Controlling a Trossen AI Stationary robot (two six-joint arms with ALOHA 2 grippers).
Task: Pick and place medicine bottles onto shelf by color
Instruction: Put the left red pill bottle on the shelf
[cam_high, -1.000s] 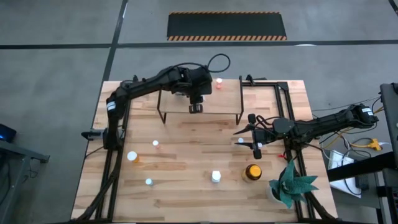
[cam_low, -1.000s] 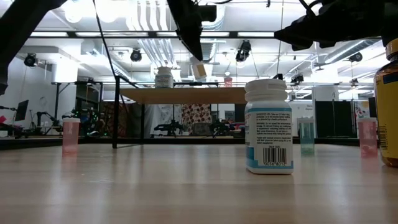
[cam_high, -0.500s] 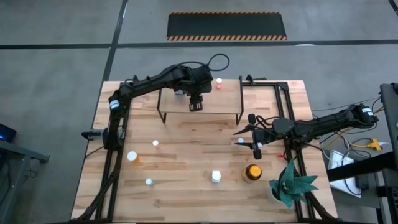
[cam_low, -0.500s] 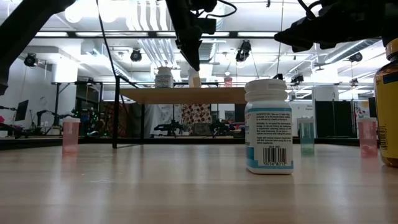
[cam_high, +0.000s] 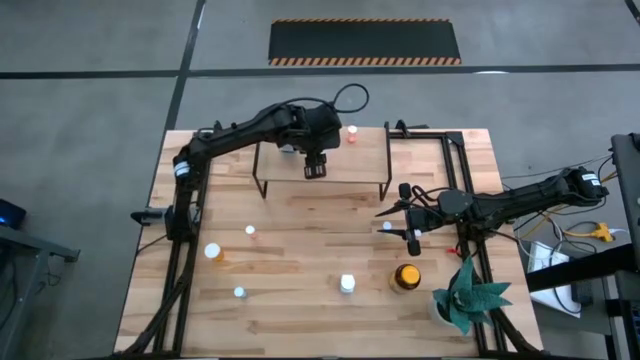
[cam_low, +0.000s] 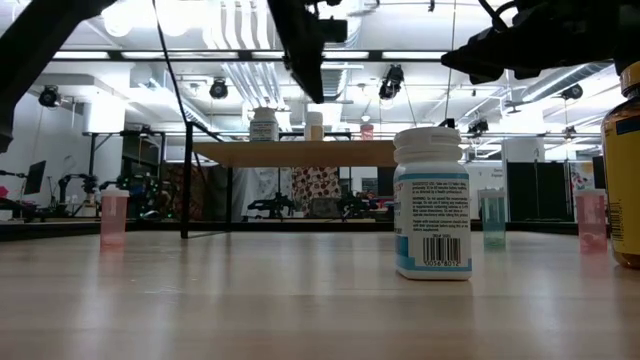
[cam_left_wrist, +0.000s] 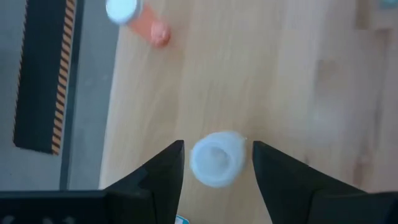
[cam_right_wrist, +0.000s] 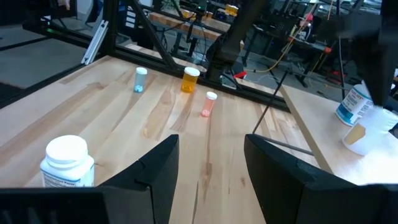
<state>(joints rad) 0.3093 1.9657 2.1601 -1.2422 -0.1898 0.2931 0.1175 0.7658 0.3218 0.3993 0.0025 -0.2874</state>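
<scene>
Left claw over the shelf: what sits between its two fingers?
In the left wrist view, a small white-capped vial stands on the shelf between the left claw's open fingers, with slim gaps each side.

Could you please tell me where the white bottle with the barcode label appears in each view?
High view: white barcode bottle, bottom centre of the table.
Low view: right of centre, foreground.
Left wrist view: not in it.
Right wrist view: lower left corner.
Shared landmark: the shelf, beyond the bottle.
</scene>
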